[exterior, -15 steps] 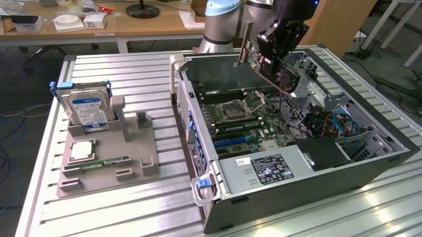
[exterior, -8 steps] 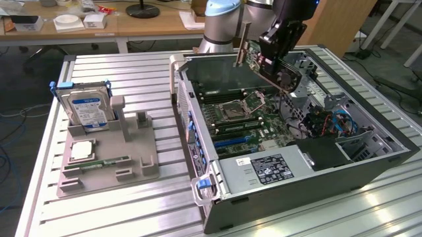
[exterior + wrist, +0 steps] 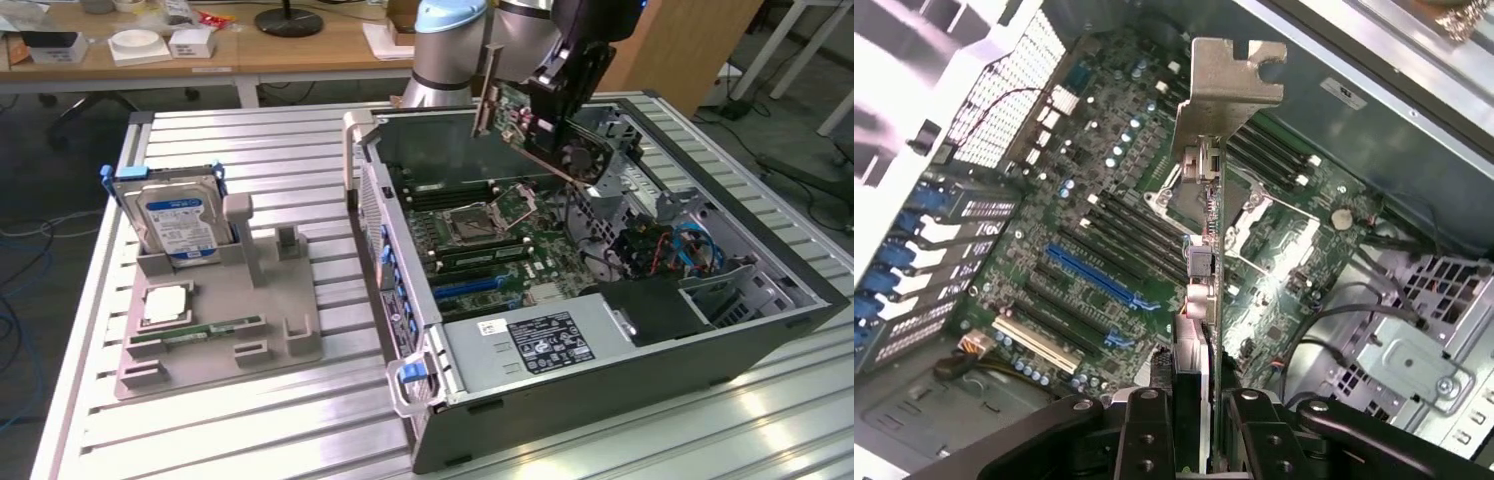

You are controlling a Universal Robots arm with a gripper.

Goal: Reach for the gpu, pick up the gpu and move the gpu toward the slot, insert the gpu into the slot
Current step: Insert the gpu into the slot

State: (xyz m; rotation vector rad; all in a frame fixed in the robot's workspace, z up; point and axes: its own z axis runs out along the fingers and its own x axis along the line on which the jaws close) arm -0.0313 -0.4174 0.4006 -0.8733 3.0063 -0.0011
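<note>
**Exterior and wrist views.** The arm's black claw (image 3: 545,92) is clamped on the gpu (image 3: 577,150), a thin flat green circuit card with a silver metal end bracket. The gpu is held tilted in the air over the open dark grey computer case (image 3: 747,330), in the upper centre of the exterior view. In the wrist view the gpu (image 3: 1204,230) appears edge-on between the two claw fingers (image 3: 1144,440), with its bracket at the end far from the claw.

The slot (image 3: 467,288), a long narrow blue plastic connector on the green motherboard (image 3: 534,235), lies apart from the gpu, lower in the frame.

On the exterior view's left, a grey moulded fixture (image 3: 227,360) rests on the slatted metal worktop (image 3: 267,420). It carries an upright silver hard drive with a blue label (image 3: 180,220), a square silver processor (image 3: 167,303) and a slim green memory stick (image 3: 214,327).
</note>
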